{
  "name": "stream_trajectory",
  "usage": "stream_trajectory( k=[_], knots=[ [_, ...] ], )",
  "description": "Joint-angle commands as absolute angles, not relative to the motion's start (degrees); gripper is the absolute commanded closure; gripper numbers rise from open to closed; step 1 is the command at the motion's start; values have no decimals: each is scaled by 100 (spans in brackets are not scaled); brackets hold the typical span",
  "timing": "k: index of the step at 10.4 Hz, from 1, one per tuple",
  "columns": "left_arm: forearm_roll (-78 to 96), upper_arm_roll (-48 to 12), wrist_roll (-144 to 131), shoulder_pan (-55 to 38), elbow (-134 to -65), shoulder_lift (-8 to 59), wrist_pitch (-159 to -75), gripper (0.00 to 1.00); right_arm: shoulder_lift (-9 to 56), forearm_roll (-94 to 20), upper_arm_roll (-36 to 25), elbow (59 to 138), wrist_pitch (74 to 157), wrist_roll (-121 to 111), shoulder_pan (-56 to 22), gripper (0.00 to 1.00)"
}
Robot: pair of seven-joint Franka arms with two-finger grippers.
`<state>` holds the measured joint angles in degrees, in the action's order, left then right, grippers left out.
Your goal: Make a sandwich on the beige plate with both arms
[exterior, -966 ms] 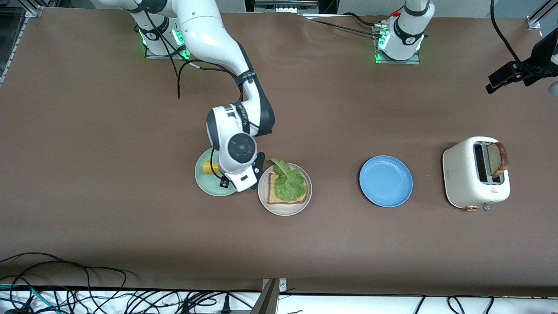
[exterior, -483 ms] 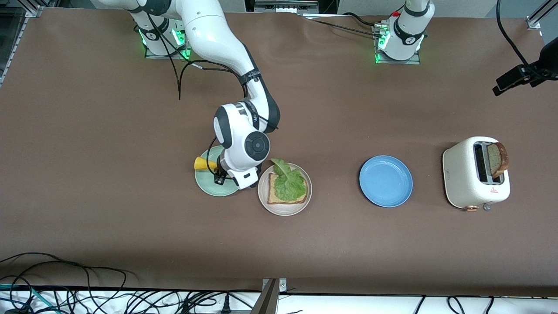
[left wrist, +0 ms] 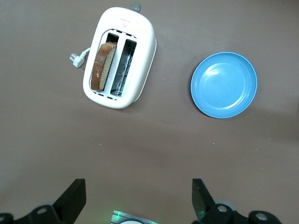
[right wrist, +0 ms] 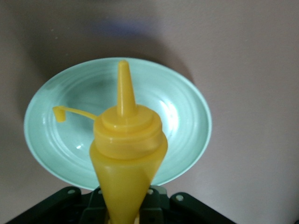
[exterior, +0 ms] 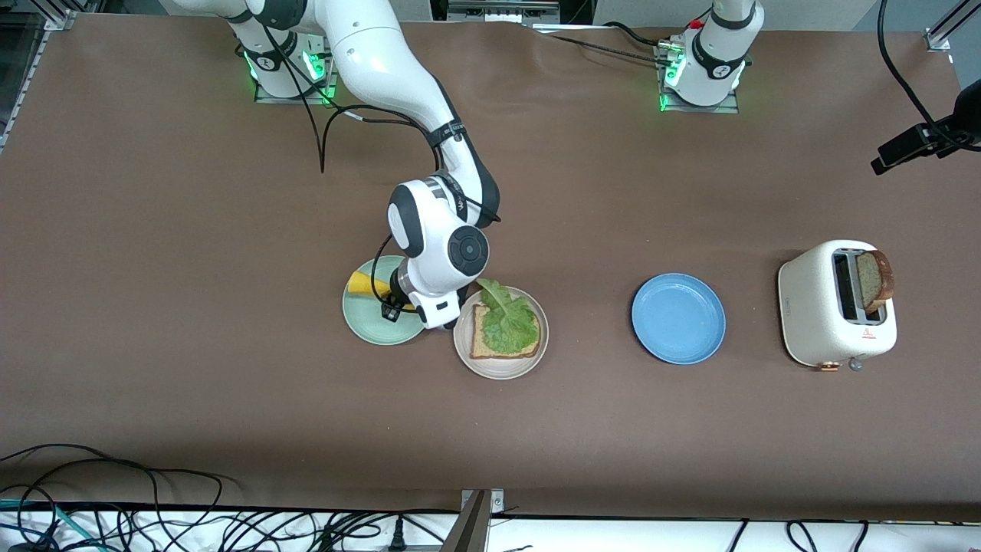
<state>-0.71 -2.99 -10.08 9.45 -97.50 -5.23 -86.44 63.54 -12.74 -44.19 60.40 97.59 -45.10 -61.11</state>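
Note:
On the beige plate [exterior: 501,369] lies one bread slice [exterior: 481,347] with a lettuce leaf [exterior: 507,320] on top. My right gripper [exterior: 392,303] is shut on a yellow squeeze bottle [exterior: 359,283] and holds it over the mint-green plate [exterior: 366,328], beside the beige plate. In the right wrist view the gripper [right wrist: 124,211] clamps the bottle [right wrist: 127,154], its open nozzle pointing over the mint-green plate [right wrist: 180,116]. A second bread slice [exterior: 874,279] stands in the toaster [exterior: 814,308]. My left gripper [left wrist: 138,189] is open and empty, high over the table.
A blue plate [exterior: 678,318] sits between the beige plate and the white toaster; both show in the left wrist view, blue plate [left wrist: 224,85] and toaster [left wrist: 142,51]. The left arm's dark hand [exterior: 912,144] shows at the view's edge. Cables run along the table's near edge.
My right arm has swung toward the beige plate, carrying and turning the yellow bottle over the mint-green plate. The left hand has drifted farther toward the view's edge.

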Motion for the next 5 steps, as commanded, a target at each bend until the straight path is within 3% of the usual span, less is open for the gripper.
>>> stream_trajectory(
  k=[1, 5],
  knots=[
    [-70, -334, -967, 1002, -9554, -256, -8596, 0, 6425, -1134, -4421, 5731, 9948, -4736, -6056, 100],
    [-263, -334, -967, 1002, -9475, -10, -8604, 0, 6495, -1142, -4324, 5713, 10668, -4851, -6056, 100]
  ],
)
